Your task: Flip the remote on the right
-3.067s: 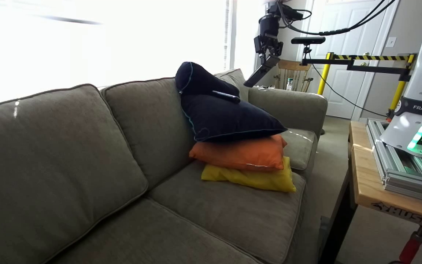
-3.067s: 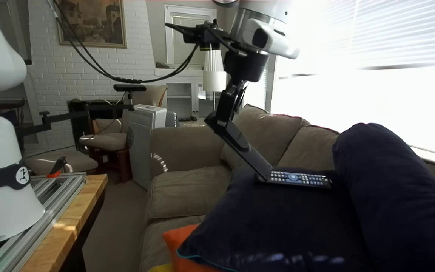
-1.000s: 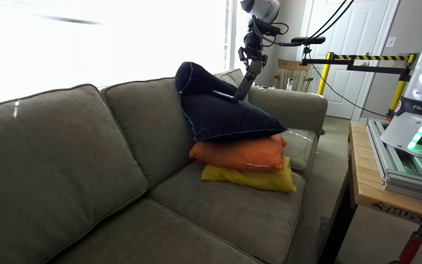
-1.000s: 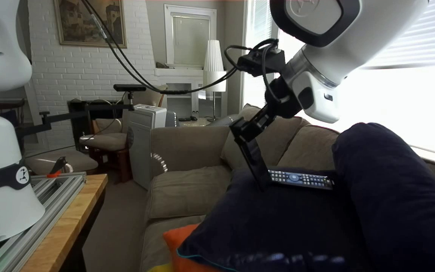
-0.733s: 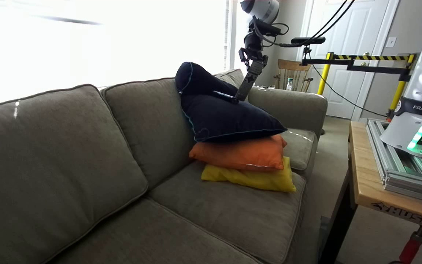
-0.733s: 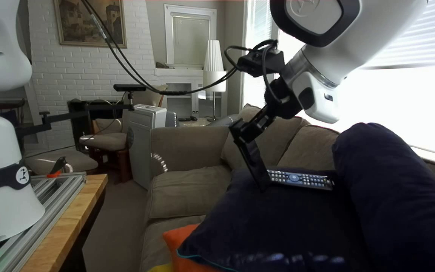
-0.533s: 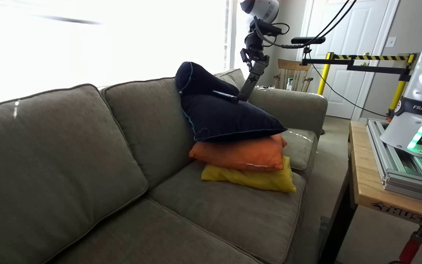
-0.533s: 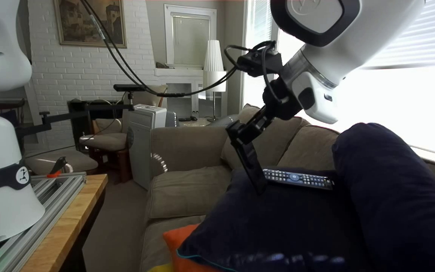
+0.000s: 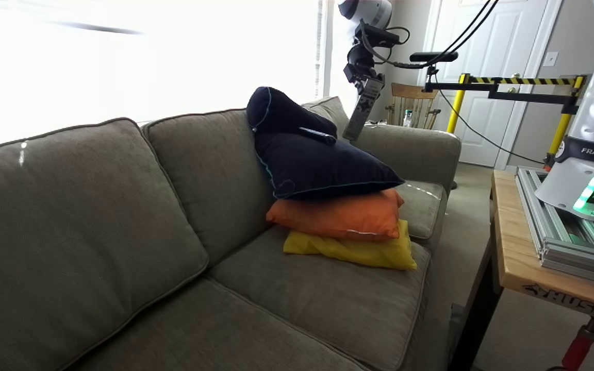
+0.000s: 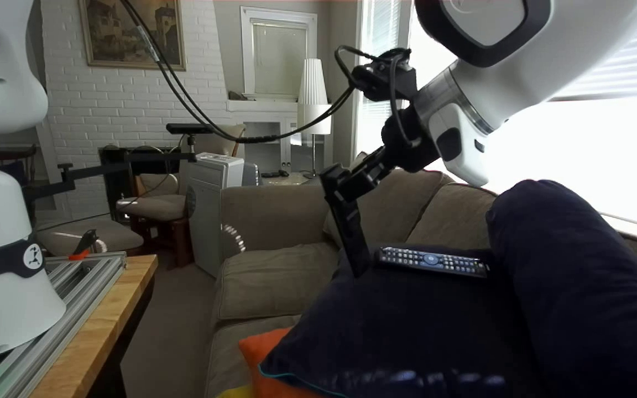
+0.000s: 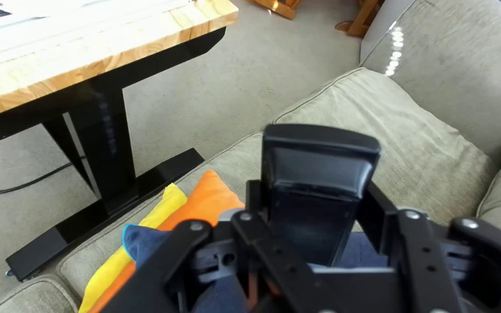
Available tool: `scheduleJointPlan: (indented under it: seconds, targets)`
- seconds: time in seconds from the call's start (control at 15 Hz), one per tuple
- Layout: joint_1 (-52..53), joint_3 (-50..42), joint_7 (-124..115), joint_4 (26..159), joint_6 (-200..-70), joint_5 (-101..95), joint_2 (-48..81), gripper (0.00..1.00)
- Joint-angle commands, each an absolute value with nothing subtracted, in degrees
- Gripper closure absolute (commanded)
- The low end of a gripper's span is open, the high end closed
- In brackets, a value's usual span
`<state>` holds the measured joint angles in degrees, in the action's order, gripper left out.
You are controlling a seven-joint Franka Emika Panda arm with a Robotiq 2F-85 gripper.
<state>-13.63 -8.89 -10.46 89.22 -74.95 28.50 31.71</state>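
My gripper (image 9: 370, 82) is shut on a dark remote (image 9: 364, 109), its buttons showing in this exterior view. The held remote points down at a slant and shows a dark side in an exterior view (image 10: 350, 232). In the wrist view my gripper (image 11: 315, 200) has its fingers on both sides of the remote's smooth black end (image 11: 320, 165). A second remote (image 10: 434, 261) lies buttons up on a dark blue pillow (image 10: 407, 326), also seen edge-on in an exterior view (image 9: 317, 135). The held remote's lower end is apart from it. Whether it touches the pillow I cannot tell.
The blue pillow rests on an orange pillow (image 9: 338, 216) and a yellow pillow (image 9: 353, 250) on the grey sofa (image 9: 276, 309). A dark blue bolster (image 10: 567, 287) stands behind the lying remote. The sofa arm (image 9: 405, 149) and the robot's wooden table (image 9: 513, 247) are nearby.
Since about three seconds ago my gripper came down and turned, and the held remote's buttons came into view. Over the last half second it moved away from the lying remote, uncovering its near end.
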Motion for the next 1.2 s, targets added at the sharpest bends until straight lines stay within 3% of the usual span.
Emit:
scheduleJointPlan:
  seconds: [0.0,1.0,1.07,1.13]
  targets:
    - [-15.6,-8.2,-11.3,82.7,-70.6,30.3,36.6,0.69]
    - [-18.7,-5.9,-16.3,64.0,-64.1,33.7,50.9,0.69]
    - [-17.3,-6.7,-13.4,69.8,-67.2,31.3,47.1,0.44]
    - [-17.6,-6.6,-13.9,68.7,-66.6,31.6,48.0,0.44]
